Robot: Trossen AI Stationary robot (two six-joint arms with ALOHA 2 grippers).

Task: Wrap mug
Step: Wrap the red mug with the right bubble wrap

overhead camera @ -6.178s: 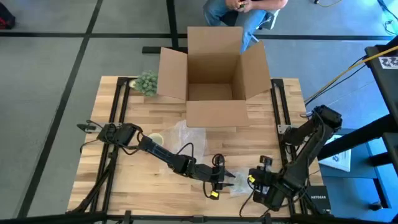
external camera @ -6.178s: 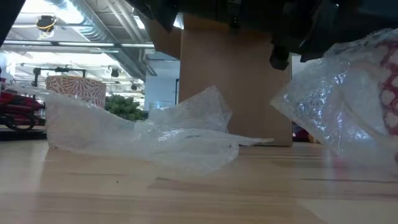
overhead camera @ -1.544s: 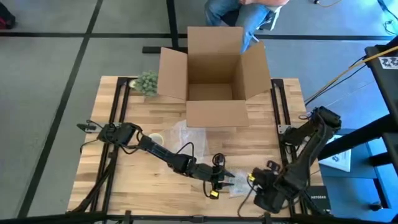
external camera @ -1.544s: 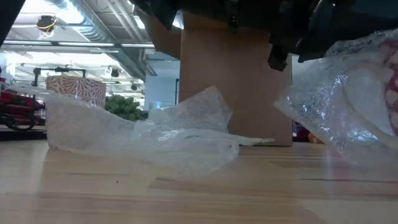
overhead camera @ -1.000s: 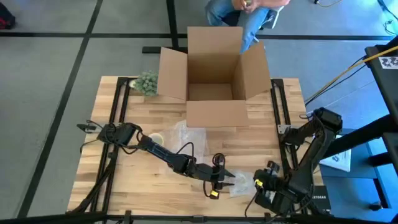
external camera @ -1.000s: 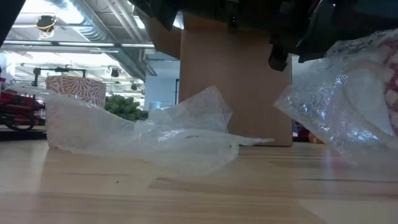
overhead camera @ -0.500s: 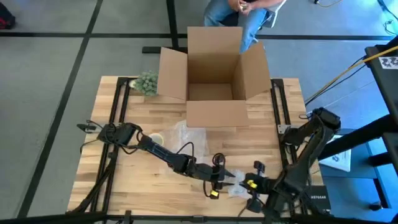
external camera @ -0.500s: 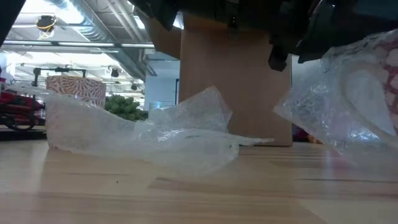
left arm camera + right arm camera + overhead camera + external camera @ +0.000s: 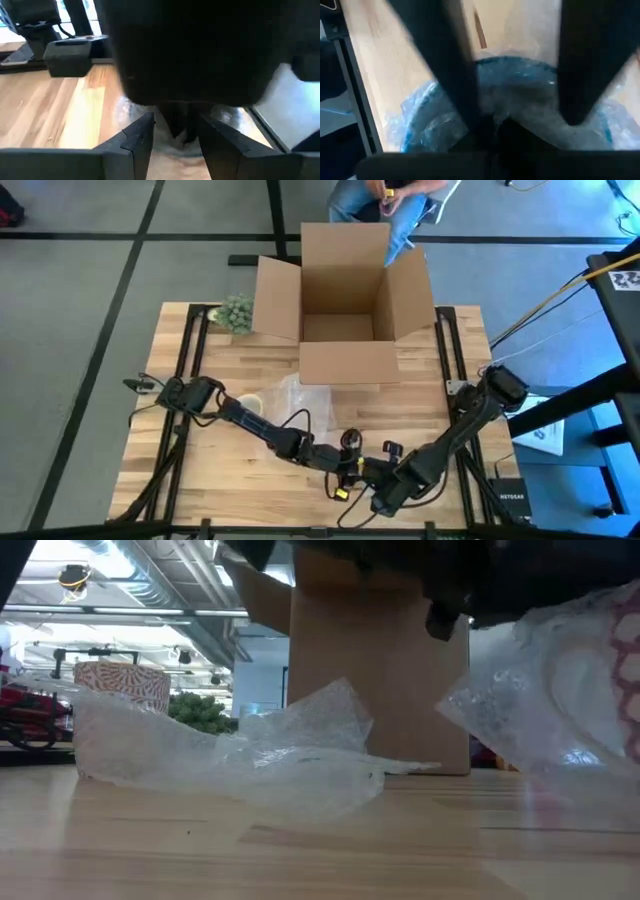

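Near the front edge of the table [image 9: 190, 470], both claws meet over the bubble-wrapped mug [image 9: 590, 680]. Left claw [image 9: 362, 470] and right claw [image 9: 378, 480] are basically touching there; the left one's fingers stand apart. Loose bubble wrap [image 9: 290, 402] lies just in front of the open cardboard box [image 9: 345, 295].

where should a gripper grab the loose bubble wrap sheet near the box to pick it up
Grip the bubble wrap sheet at its raised crumpled peak, coming down from above. The low view shows that fold standing off the table, giving fingers something to pinch.
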